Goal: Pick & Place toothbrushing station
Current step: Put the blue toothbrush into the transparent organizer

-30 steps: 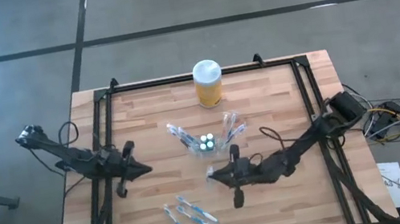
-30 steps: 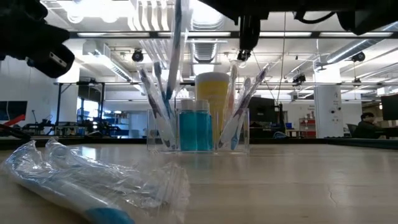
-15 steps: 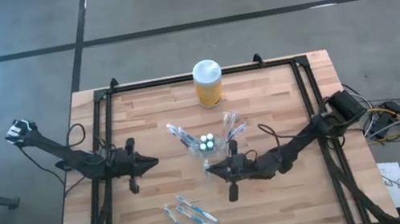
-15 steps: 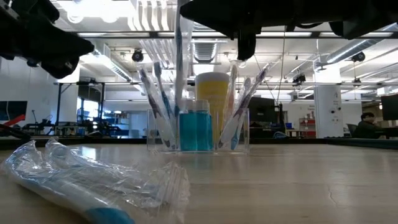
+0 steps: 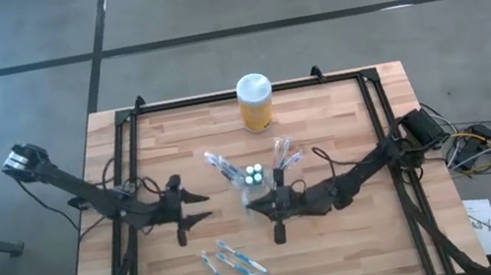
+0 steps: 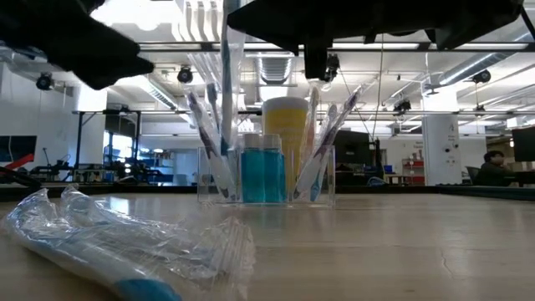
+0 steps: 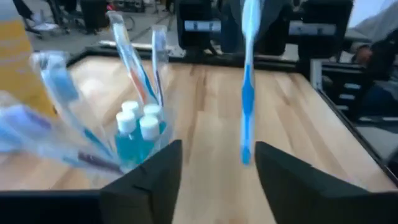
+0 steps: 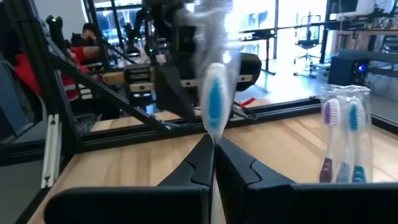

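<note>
The clear holder [image 5: 254,174] stands mid-table with blue tubes [image 7: 140,134] and several wrapped toothbrushes leaning in it. My right gripper [image 5: 251,204] is just near-side of the holder, shut on one wrapped blue-and-white toothbrush [image 7: 247,93] that stands upright. In the low view this toothbrush [image 6: 226,84] hangs over the holder's [image 6: 266,176] left part. My left gripper [image 5: 202,197] is open to the left of the holder, its fingers [image 7: 155,180] pointing at the held toothbrush and touching nothing. My right gripper pinches the wrapped toothbrush between its two fingers [image 8: 198,163]; the part just above them [image 8: 214,127] is white and blue. The fingers come level from the table's right side and lie across it. The toothbrush stands upright, its lower end [image 7: 244,158] hanging clear of the table.
A yellow jar with a white lid [image 5: 255,103] stands at the far edge. Several loose wrapped toothbrushes [image 5: 233,269] lie near the front edge, close to the low camera [image 6: 125,242]. Black frame rails [image 5: 122,178] run along both sides of the table.
My left gripper has moved toward the table's right, toward the holder, and has opened. My right gripper has carried the upright toothbrush a little toward the table's left, nearer the holder.
</note>
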Controlling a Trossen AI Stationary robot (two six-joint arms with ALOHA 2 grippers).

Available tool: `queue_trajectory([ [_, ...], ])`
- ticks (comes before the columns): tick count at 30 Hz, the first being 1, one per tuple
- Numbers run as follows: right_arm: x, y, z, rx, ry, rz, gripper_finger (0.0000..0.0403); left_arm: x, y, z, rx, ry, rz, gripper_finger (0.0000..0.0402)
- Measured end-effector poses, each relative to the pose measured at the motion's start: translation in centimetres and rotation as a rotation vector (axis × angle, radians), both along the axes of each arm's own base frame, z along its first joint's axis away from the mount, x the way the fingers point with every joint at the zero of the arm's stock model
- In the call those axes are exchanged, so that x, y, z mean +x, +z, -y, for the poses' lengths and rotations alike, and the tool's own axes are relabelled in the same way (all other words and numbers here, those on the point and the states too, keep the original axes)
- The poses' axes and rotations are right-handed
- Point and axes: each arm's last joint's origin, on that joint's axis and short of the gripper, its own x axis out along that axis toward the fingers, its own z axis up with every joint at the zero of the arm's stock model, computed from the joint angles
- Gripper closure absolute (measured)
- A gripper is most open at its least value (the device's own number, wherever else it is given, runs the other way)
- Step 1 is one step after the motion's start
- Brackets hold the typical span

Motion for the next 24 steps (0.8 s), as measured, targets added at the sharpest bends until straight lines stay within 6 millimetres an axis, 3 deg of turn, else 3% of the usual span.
queue_trajectory([
  [10, 0.1, 0.1, 0.0, -0.004, -0.002, 0.007, 0.0394, 3.9, 1.7, 1.1, 0.059, 0.052, 0.060, 0.0134],
  [18, 0.1, 0.3, -0.1, -0.009, -0.001, 0.012, 0.0394, 7.4, 1.3, 0.4, 0.018, 0.031, -0.002, 0.0124],
  [24, 0.1, 0.3, -0.1, -0.022, -0.001, 0.008, 0.0394, 9.1, 1.7, 0.4, -0.008, -0.078, -0.010, 0.0124],
])
